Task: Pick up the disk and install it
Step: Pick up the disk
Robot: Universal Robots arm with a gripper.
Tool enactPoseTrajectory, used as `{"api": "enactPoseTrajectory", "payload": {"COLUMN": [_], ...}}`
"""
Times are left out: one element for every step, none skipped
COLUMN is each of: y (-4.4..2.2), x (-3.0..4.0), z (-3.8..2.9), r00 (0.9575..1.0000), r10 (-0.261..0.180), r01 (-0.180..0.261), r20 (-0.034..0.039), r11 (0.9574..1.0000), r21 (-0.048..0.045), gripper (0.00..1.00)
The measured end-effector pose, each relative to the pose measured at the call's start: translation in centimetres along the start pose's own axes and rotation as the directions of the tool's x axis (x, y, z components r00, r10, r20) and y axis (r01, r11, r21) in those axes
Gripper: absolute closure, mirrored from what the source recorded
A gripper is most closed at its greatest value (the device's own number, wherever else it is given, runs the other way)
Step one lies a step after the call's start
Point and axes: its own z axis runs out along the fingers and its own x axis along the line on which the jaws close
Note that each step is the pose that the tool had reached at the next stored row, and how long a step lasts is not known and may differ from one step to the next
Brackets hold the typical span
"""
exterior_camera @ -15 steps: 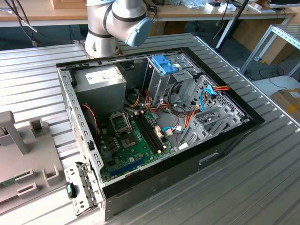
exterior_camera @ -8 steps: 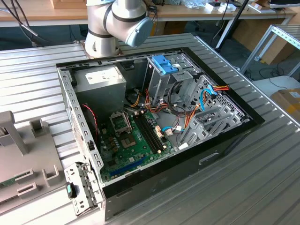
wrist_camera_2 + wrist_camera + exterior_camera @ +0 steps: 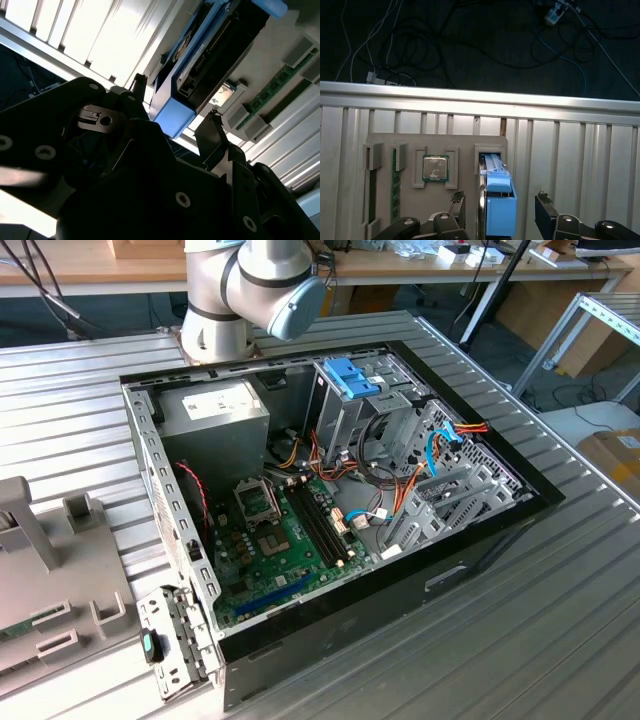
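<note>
open computer case, grey tray, processor chip

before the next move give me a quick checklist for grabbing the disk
1. Is the gripper open: ok, jaws apart in the first wrist view.
2. Is the disk between the fingers: ok, it stands on edge between them.
3. Are the fingers touching the disk: not ok, a gap shows on each side.
4. Is the disk seated in the grey fixture slot: ok.
5. Is the drive cage free to take it: cannot tell.

Robotics lab; opened computer case on ribbed metal table; cluttered workbench behind
</note>
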Motion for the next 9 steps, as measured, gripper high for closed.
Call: {"api": "enactPoseTrajectory", "payload": {"y": [0.02, 0.04, 0.04, 0.04, 0.05, 0.05, 0.05, 0.05, 0.05], "x": [0.00, -0.01, -0.01, -0.01, 0.00, -0.01, -0.01, -0.01, -0.01], "z": [0.05, 0.07, 0.07, 0.14, 0.18, 0.35, 0.44, 0.43, 0.43], "r00": [1.0000, 1.0000, 1.0000, 1.0000, 1.0000, 1.0000, 1.0000, 1.0000, 1.0000], "r10": [0.000, 0.000, 0.000, 0.000, 0.000, 0.000, 0.000, 0.000, 0.000], "r01": [0.000, 0.000, 0.000, 0.000, 0.000, 0.000, 0.000, 0.000, 0.000], "r20": [-0.0001, -0.0005, -0.0006, -0.0006, -0.0008, -0.0006, -0.0007, -0.0008, -0.0008], "r11": [1.0000, 1.0000, 1.0000, 1.0000, 1.0000, 1.0000, 1.0000, 1.0000, 1.0000], "r21": [0.0001, -0.0001, -0.0003, -0.0001, -0.0001, 0.0001, 0.0000, -0.0002, -0.0003], "gripper": [0.34, 0.34, 0.34, 0.34, 0.34, 0.34, 0.34, 0.34, 0.34]}}
